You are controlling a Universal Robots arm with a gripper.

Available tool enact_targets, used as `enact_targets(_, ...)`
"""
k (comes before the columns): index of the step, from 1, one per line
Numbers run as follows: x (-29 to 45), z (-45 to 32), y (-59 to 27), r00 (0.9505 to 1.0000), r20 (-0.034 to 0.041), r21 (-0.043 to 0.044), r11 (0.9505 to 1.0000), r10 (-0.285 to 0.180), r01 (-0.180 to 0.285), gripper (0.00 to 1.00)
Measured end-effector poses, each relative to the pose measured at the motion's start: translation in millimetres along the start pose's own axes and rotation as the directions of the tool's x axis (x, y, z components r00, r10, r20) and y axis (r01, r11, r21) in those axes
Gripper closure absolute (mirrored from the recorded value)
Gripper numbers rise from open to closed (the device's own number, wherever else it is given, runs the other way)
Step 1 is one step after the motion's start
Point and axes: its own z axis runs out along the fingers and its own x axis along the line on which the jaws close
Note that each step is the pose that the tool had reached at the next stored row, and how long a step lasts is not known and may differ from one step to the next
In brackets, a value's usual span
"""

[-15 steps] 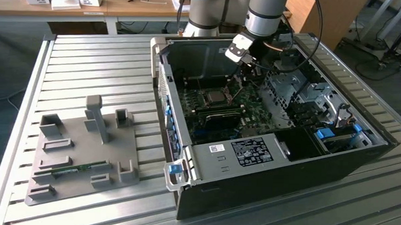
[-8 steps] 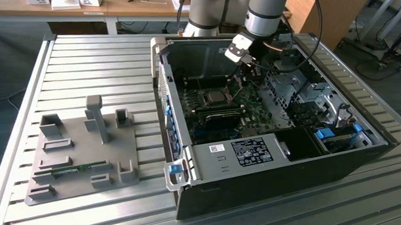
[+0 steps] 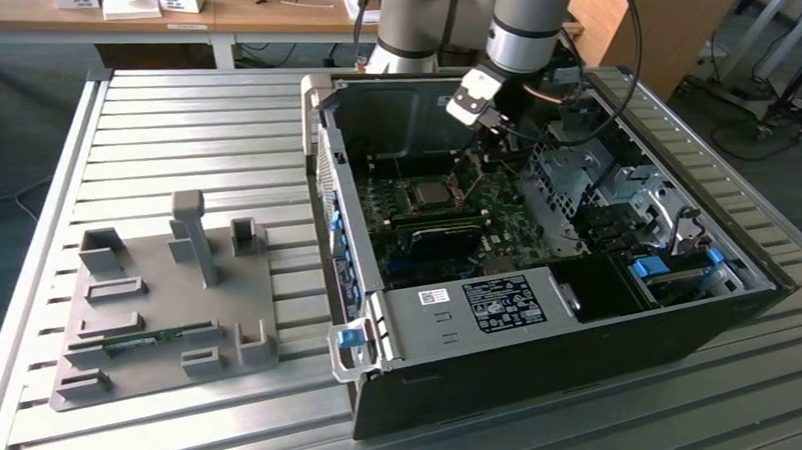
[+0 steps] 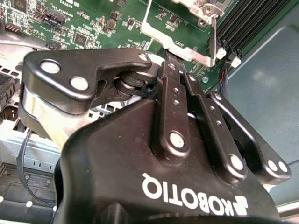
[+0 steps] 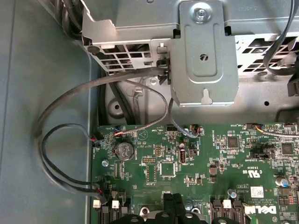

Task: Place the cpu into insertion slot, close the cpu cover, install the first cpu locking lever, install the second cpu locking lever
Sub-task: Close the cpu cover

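The gripper reaches down into the open computer case on the slatted desk. Its tip hangs just off the insertion slot, on the far side and toward the exterior view's right. A pale square, which I take for the cpu, lies flat in that slot, so placing looks done.

In the second wrist view the fingers are drawn together at their tips. Nothing shows between them, though a thin part could be hidden there. They point at the silvery cpu cover, close to its edge, and a thin metal rod stands beside it. I cannot tell whether the cover lies fully down.

I judge the step in hand to be closing the cover or working the first locking lever. Either calls for a slow, steady push on thin metal, with the tips kept clear of the chip and the motherboard.
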Motion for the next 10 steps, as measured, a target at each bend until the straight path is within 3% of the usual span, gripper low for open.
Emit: enact_targets(10,-0.2,0.3,-5.9,1.0,-0.0001,0.0,1.0,0.0,0.0,0.89)
